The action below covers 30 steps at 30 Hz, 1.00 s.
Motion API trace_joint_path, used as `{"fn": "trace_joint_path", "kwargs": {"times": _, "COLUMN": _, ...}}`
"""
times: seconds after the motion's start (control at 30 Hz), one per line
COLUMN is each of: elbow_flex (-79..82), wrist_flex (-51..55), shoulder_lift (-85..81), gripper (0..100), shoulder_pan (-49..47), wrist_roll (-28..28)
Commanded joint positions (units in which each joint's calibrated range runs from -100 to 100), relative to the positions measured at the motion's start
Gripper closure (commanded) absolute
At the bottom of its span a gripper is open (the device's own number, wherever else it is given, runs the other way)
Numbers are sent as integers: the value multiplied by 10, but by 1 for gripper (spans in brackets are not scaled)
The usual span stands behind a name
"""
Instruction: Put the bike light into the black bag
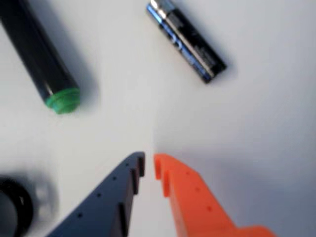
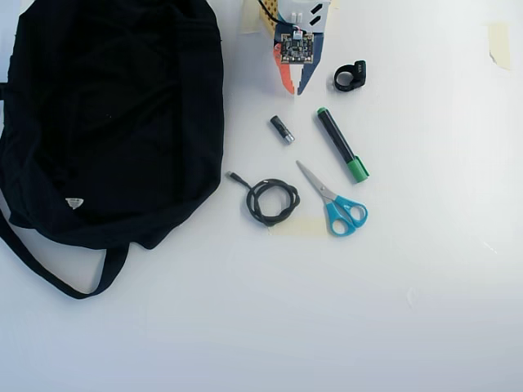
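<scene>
The overhead view looks straight down on the white table (image 2: 392, 310) from high up, the arm at its top edge; the wrist view hangs low over the table, facing down past the gripper (image 1: 149, 165); both share the marker (image 1: 42, 59) and battery (image 1: 187, 42).

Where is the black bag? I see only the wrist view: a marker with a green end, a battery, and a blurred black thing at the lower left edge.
Observer: The black bag fills the left of the overhead view, left of the gripper and apart from it.
Operator: Is the blurred thing the bike light?
Observer: Probably. Overhead, the bike light lies just right of the gripper, not touched.
Operator: Is anything else near?
Observer: Scissors and a coiled cable lie below the marker and battery.
</scene>
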Motion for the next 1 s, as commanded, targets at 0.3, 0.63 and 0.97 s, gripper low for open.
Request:
{"fn": "trace_joint_path", "kwargs": {"times": 0.3, "elbow_flex": -56, "wrist_flex": -649, "shoulder_lift": 194, "gripper": 98, "shoulder_pan": 1, "wrist_roll": -1}}
{"fn": "trace_joint_path", "kwargs": {"times": 0.63, "elbow_flex": -480, "wrist_flex": -740, "shoulder_lift": 635, "gripper": 98, "shoulder_pan": 2, "wrist_roll": 4}}
{"fn": "trace_joint_path", "kwargs": {"times": 0.97, "elbow_flex": -863, "wrist_flex": -611, "shoulder_lift": 910, "gripper": 98, "shoulder_pan": 9, "wrist_roll": 44}}
